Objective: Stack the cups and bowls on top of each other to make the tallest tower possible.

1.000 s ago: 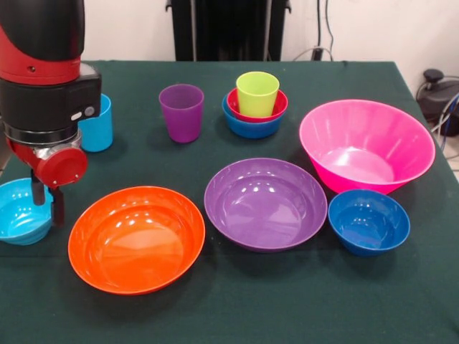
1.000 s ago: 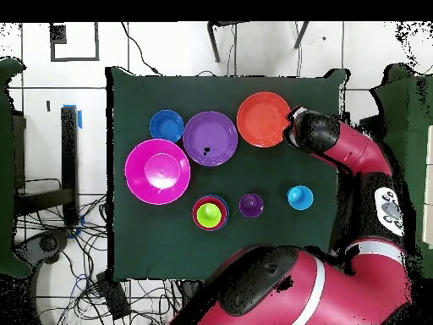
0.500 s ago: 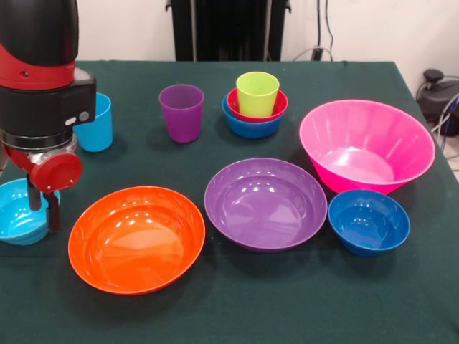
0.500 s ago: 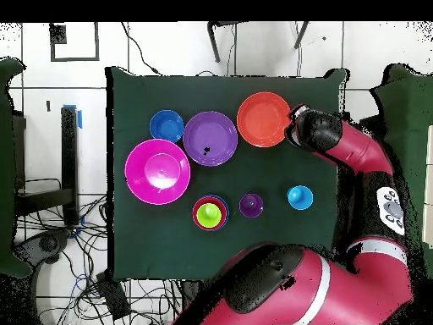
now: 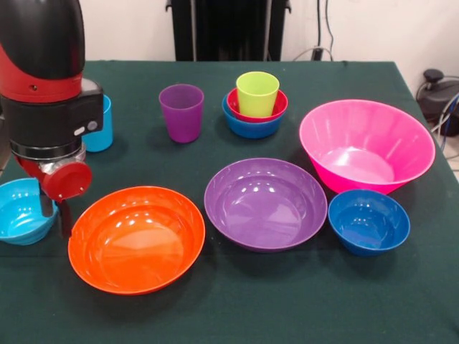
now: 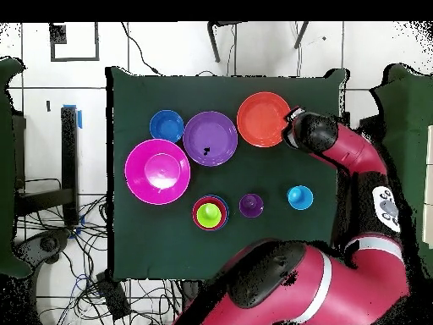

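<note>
- The arm [image 5: 46,86] fills the front view's left side, its top cut off by the picture's edge; it hides most of the light blue cup [image 5: 100,125] behind it; in the overhead view it covers the cyan bowl entirely
- The table [image 5: 237,308] carries everything on a dark green cloth; its near corners run out of the front view
- The pink bowl [image 5: 367,145] stands at the right, deep and upright; the dark blue bowl [image 5: 368,221] sits just in front of it
- The purple bowl [image 5: 265,203] and orange bowl [image 5: 136,239] lie side by side, close but apart
- The tower [image 5: 255,106] stands at the back: a blue bowl, a red bowl in it, the lime green cup [image 5: 257,93] in that; the purple cup [image 5: 181,112] stands just beside it
- The cyan bowl [image 5: 21,211] is at the left edge, partly cut off, well apart from the tower
- The gripper [image 5: 56,208] hangs straight down from the wrist; its two dark fingers [image 5: 66,218] stand narrowly apart astride the cyan bowl's right rim, one inside and one outside; whether they press the rim, I cannot tell
</note>
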`<state>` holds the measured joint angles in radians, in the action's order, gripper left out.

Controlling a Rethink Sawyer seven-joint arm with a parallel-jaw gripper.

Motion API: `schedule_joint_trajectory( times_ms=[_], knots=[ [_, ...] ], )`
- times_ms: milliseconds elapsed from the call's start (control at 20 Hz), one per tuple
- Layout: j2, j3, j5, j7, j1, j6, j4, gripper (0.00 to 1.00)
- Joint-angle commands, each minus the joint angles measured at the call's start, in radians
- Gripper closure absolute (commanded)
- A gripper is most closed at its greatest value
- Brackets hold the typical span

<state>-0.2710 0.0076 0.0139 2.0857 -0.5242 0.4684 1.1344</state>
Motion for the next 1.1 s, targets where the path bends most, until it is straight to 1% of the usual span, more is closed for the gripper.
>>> schedule_joint_trajectory(
  times_ms=[50,550,1100],
  knots=[
    [0.028,0.114,-0.015,-0.017,-0.001,-0.001,-0.031,0.0],
    [0.032,0.114,-0.023,-0.028,-0.004,0.002,-0.041,0.0],
    [-0.006,0.093,-0.024,-0.027,-0.001,0.049,-0.022,0.0]
  ],
)
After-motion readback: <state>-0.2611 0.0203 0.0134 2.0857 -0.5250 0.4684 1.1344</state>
